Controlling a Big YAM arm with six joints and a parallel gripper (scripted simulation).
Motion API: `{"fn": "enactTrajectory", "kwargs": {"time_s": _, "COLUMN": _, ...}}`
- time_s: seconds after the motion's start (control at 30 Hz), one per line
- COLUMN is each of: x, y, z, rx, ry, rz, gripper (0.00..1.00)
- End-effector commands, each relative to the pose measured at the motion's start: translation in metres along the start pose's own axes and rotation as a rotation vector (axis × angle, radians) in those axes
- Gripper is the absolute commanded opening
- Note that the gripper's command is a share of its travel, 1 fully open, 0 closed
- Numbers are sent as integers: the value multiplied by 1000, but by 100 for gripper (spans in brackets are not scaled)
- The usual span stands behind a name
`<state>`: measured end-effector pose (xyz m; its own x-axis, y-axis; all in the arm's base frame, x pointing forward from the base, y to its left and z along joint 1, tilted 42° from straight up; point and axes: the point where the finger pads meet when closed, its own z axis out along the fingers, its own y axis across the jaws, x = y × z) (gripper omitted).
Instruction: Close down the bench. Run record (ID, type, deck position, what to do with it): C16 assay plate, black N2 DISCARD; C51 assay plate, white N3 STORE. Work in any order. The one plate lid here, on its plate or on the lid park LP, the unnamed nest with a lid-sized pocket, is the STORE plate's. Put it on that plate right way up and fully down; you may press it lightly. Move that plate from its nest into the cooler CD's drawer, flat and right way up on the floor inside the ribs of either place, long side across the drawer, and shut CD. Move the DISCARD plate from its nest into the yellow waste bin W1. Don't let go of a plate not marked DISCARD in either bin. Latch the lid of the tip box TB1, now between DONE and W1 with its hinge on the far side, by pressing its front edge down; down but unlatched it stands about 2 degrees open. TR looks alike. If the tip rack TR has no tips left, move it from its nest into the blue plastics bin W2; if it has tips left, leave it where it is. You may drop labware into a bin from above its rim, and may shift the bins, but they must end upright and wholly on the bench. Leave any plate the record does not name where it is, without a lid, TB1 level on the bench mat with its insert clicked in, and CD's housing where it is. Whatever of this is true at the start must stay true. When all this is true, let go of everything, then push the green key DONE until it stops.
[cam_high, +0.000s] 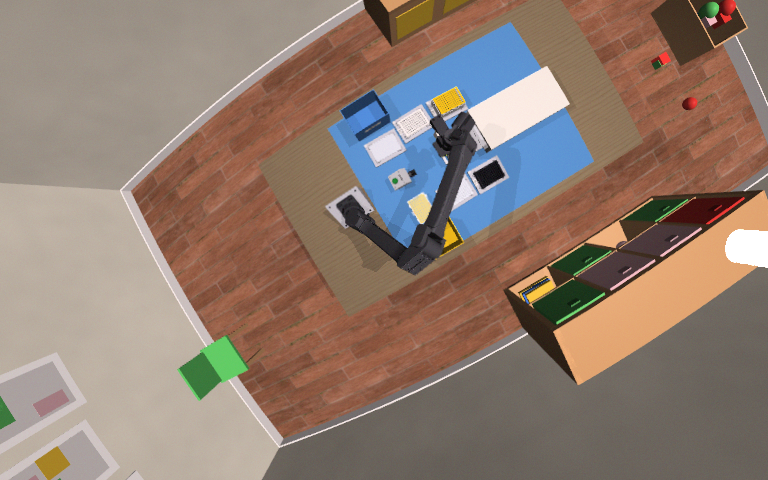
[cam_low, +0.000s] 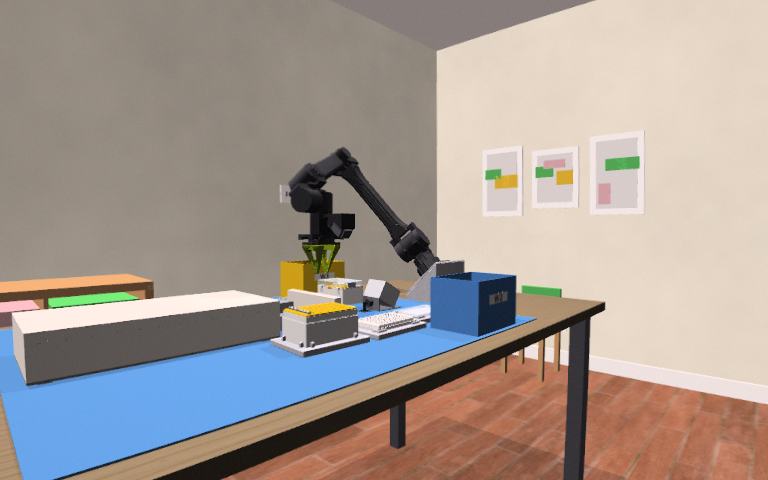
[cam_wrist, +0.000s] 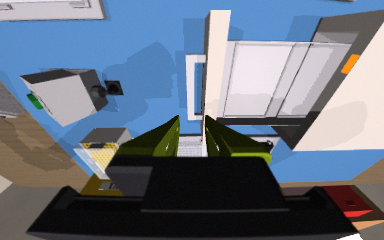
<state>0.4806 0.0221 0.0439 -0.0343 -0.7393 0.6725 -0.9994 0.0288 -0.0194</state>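
Note:
My gripper hangs fingers down, open a little with nothing between them. It is above the cream front panel and white handle of the cooler's pulled-out drawer. The drawer floor is bare. The white plate and the black plate sit in their nests. The lid lies on its park. The tip box stands between the DONE key and the yellow bin.
The blue bin stands at the mat's far corner. A tip rack with yellow tips and a bare white plate sit beside the cooler. My arm crosses over the white plate and yellow bin.

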Motion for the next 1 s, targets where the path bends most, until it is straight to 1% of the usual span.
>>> {"fn": "enactTrajectory", "kwargs": {"time_s": 0.0, "x": -1, "y": -1, "z": 11, "rx": -5, "ry": 1, "rz": -5, "gripper": 30}}
{"fn": "enactTrajectory", "kwargs": {"time_s": 0.43, "x": -1, "y": 0, "z": 28, "rx": -5, "ry": 1, "rz": -5, "gripper": 30}}
{"fn": "enactTrajectory", "kwargs": {"time_s": 0.5, "x": -1, "y": 0, "z": 28, "rx": -5, "ry": 1, "rz": -5, "gripper": 30}}
{"fn": "enactTrajectory", "kwargs": {"time_s": 0.53, "x": -6, "y": 0, "z": 25, "rx": 5, "ry": 0, "rz": -16, "gripper": 30}}
{"fn": "enactTrajectory", "kwargs": {"time_s": 0.6, "x": -1, "y": 0, "z": 32, "rx": -5, "ry": 1, "rz": -5, "gripper": 30}}
{"fn": "enactTrajectory", "kwargs": {"time_s": 0.97, "x": -1, "y": 0, "z": 47, "rx": -5, "ry": 1, "rz": -5, "gripper": 30}}
